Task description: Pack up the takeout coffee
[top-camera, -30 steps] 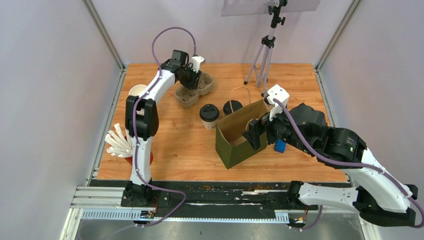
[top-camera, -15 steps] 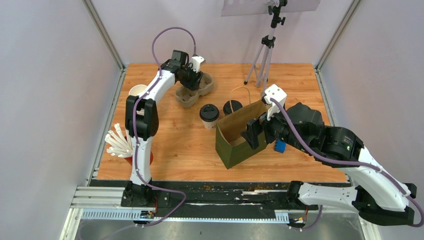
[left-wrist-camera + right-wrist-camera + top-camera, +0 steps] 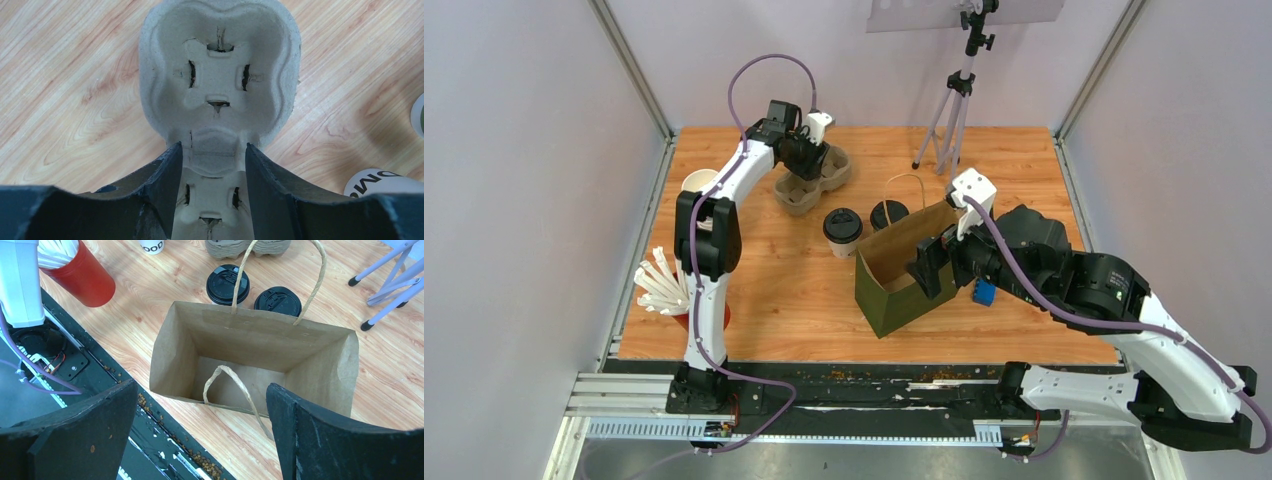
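Top external, right claw (image 3: 931, 270) edged leftward

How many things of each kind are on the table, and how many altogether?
Black-lidded coffee cups: 2
Pulp cup carrier: 1
Brown paper bag: 1
Red cup of white sticks: 1
Stack of lidless white cups: 1
Tripod: 1
Total: 7

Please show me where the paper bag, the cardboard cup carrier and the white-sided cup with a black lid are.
paper bag (image 3: 270, 340): right wrist view, on its far inner wall.
cup carrier (image 3: 217, 75): left wrist view, on the far pocket's floor.
white-sided cup (image 3: 842, 222): top external view, on its black lid.
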You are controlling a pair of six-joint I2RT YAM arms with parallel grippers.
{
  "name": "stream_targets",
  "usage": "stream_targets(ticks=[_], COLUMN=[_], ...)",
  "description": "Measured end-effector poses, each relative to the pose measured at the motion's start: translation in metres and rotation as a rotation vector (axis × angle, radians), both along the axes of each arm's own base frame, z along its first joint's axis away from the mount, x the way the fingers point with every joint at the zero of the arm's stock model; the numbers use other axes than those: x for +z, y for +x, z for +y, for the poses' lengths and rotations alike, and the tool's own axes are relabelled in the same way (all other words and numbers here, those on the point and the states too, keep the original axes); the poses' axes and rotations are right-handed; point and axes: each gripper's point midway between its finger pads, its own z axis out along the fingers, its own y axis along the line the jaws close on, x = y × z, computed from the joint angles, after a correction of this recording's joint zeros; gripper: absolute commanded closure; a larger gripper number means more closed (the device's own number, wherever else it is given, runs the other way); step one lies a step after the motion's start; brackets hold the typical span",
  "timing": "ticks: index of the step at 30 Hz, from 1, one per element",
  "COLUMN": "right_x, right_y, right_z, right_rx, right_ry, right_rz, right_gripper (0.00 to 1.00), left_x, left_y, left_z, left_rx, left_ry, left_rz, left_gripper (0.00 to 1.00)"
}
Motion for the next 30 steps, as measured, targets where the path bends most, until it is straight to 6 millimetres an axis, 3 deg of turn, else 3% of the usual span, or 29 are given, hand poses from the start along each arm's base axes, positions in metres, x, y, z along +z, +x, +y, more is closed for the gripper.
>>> stream_targets(ticks=[30], right_x=[0.0003], right_y=[0.0023], right_z=[-0.0023], right_rx=[-0.016], right_ry=[-0.004], right_rz=[-0.007], right_gripper=[0.00], left_x=[-0.0009], left_y=[-0.0003], left_z=[-0.0007], left_rx=[-0.015], left_ry=[0.003], left_rz=[-0.003], left_gripper=[0.43])
